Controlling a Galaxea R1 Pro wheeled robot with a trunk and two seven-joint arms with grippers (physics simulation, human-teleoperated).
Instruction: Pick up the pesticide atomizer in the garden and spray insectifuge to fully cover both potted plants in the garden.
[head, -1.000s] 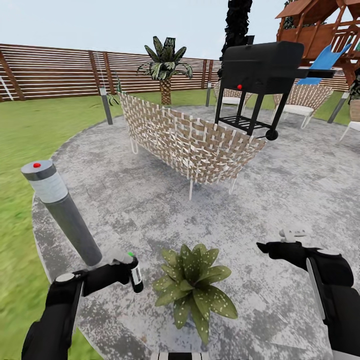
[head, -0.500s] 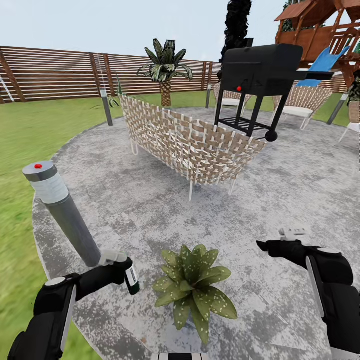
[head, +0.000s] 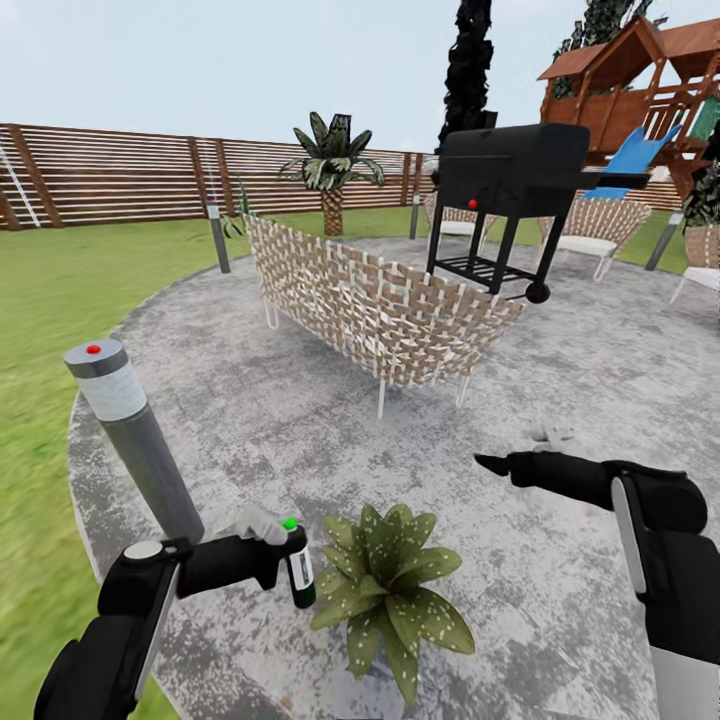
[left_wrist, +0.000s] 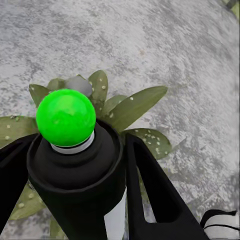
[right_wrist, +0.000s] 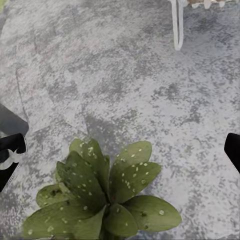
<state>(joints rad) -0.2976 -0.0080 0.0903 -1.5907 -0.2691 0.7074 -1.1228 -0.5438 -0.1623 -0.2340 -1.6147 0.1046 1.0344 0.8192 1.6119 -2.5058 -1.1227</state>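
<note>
Left claw (head: 285, 556) clamps pesticide atomizer (head: 299, 567) beside potted plant (head: 388, 587); right claw (head: 492, 464) spread, empty; grey patio (head: 300, 420).

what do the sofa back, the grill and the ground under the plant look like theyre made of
Sofa: looks like woven wicker, tan and cream strips crossing in a basket pattern, on thin white legs, probably metal.
Grill: looks like black painted metal, smooth with a dull sheen on the lid.
Ground under the potted plant: looks like stone or concrete, mottled grey and rough, matte.
</note>
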